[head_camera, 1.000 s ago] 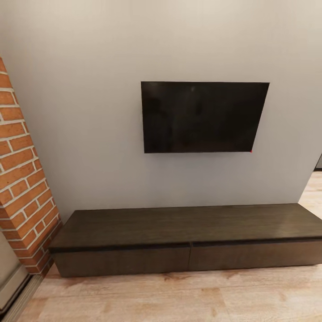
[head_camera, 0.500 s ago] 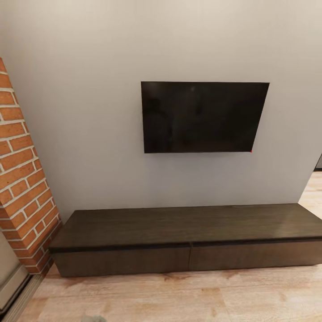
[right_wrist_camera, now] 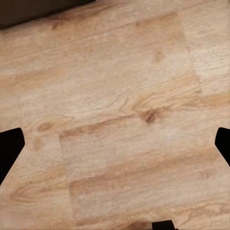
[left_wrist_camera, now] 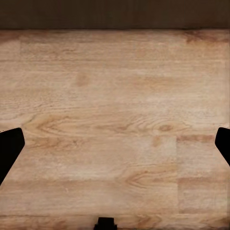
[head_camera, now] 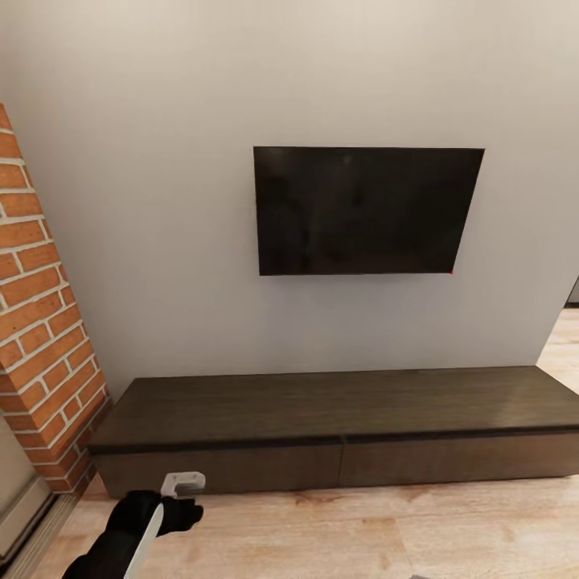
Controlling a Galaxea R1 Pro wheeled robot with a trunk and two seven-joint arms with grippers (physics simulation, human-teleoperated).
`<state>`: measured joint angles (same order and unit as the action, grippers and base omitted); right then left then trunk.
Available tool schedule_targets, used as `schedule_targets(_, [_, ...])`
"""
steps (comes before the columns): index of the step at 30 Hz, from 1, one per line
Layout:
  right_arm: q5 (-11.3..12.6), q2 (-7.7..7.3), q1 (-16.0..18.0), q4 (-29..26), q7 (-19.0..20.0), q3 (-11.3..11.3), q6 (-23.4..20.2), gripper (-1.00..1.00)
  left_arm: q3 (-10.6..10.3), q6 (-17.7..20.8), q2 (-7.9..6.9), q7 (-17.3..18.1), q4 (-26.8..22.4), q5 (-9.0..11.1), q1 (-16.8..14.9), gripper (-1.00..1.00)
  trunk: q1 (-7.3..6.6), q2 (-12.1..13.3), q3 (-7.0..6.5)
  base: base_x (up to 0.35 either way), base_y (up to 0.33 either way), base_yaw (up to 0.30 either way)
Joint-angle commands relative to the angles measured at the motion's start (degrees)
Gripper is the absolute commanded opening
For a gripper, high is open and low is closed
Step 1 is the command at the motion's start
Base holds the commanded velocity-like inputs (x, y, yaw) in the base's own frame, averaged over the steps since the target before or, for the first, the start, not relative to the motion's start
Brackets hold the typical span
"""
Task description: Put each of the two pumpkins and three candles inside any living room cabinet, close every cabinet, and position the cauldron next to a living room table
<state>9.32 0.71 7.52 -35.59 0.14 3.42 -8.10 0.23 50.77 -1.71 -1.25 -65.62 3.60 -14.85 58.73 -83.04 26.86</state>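
The left gripper (head_camera: 183, 482) is being held spread wide and empty, just short of the cabinet (head_camera: 217, 470) ahead. The handle-less front's top edge should be caught squarely (a judgement). The right gripper (right_wrist_camera: 115, 143) is likewise being held spread, empty.

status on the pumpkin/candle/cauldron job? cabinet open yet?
Done: nothing visibly. The cabinet under the TV has both drawer fronts shut. In hand: nothing; the left gripper is open over bare floor near the cabinet's left drawer, and the right gripper is open too. Left: opening a drawer, and everything after.
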Motion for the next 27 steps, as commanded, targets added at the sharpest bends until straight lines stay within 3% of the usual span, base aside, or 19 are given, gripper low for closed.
schedule_targets(1, [0.5, 0.04, 0.0, -0.1, 0.1, 0.1, -0.2, 1.0, 0.0, 0.6, 0.07, -0.1, 0.0, 0.3, -0.1, 1.0, 0.0, 0.0, 0.06, 0.0, 0.0, 0.0])
schedule_targets(11, [0.4, -0.03, 0.0, -0.1, 0.3, -0.2, 4.5, 1.0, -0.3, 1.5, 0.41, 0.1, -0.7, 0.0, -0.2, 1.0, 0.0, 0.0, 0.06, 0.0, 0.0, 0.0])
schedule_targets(27, [0.5, -0.01, 0.0, -0.1, 0.6, -0.2, 6.6, 1.0, -0.3, 1.5, 0.35, 0.2, -1.3, 0.1, -0.2, 1.0, 0.0, 0.0, 0.06, 0.0, 0.0, 0.0])
